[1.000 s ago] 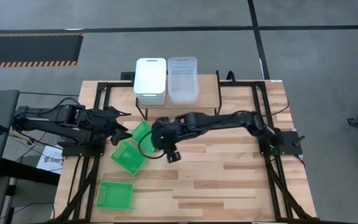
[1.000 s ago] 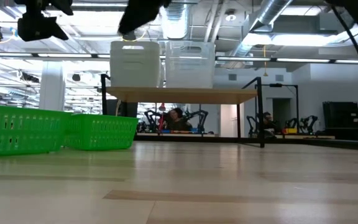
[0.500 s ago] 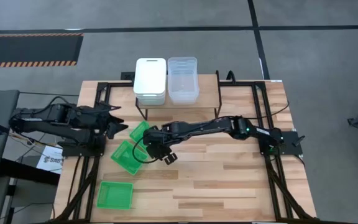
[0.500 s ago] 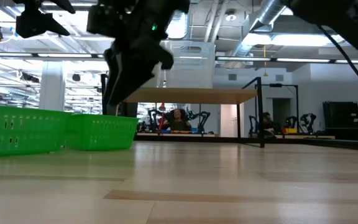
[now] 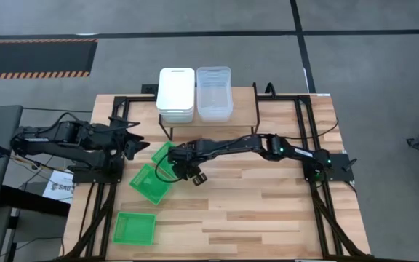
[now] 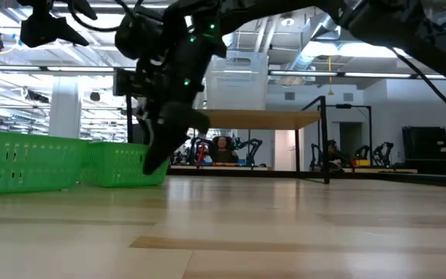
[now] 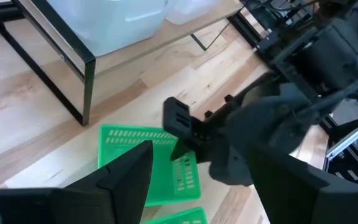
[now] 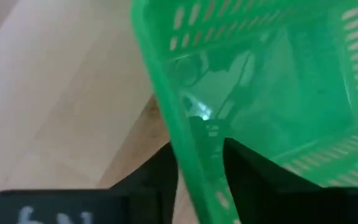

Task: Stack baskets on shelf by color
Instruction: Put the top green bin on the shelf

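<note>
Three green baskets lie on the table's left half: one by the shelf's legs (image 5: 163,153), one nearer (image 5: 149,183), and one at the near left (image 5: 135,228). The shelf (image 5: 243,109) at the far side carries a white stack (image 5: 175,94) and a clear stack (image 5: 214,93). My right gripper (image 8: 199,171) is open and points down over the basket by the shelf. The basket's green side wall (image 8: 188,134) runs between the two fingers, one inside and one outside. My left gripper (image 7: 210,186) hangs open above the table's left side, holding nothing.
Black frame rails (image 5: 297,145) run along both sides of the table. The shelf's thin black legs (image 7: 86,87) stand close behind the basket. Bare wood (image 5: 268,211) lies to the near right. A room with people shows beyond the table in the low view.
My right gripper has come down from above the table and moved toward the table's left edge, to the green basket by the shelf; its fingers now reach the basket's wall. The baskets have stayed where they were.
</note>
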`<action>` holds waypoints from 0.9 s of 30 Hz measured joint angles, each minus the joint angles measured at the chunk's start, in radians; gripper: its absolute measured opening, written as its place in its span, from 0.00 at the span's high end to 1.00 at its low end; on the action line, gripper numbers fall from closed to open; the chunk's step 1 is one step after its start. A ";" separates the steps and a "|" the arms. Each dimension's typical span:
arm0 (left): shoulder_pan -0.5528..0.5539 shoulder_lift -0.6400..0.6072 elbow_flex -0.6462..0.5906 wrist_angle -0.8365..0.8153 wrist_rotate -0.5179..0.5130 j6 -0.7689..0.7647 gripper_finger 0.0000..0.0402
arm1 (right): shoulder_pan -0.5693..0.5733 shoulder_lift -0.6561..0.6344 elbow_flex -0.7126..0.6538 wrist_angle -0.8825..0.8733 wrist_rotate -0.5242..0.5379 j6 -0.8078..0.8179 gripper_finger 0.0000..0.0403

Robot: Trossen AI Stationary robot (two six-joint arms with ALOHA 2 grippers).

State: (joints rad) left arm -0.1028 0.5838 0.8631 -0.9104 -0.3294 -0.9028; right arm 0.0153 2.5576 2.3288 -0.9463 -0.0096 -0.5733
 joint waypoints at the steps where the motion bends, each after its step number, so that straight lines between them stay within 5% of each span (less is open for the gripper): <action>1: 0.000 0.000 0.000 0.000 0.000 0.000 0.39 | -0.001 0.002 0.000 -0.002 0.000 0.005 0.63; 8: 0.000 0.000 0.000 0.000 0.000 0.000 0.39 | 0.006 -0.003 0.000 -0.117 -0.017 0.061 0.97; 15: 0.000 0.000 0.000 0.000 0.000 0.000 0.39 | 0.013 -0.121 -0.001 -0.233 -0.146 0.111 0.98; 27: 0.000 0.000 0.000 0.011 -0.059 -0.001 0.39 | 0.045 -0.614 -0.001 -0.215 -0.171 0.255 0.99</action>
State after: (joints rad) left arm -0.1028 0.5835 0.8631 -0.8998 -0.3885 -0.9036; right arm 0.0608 1.9440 2.3282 -1.1613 -0.1805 -0.3182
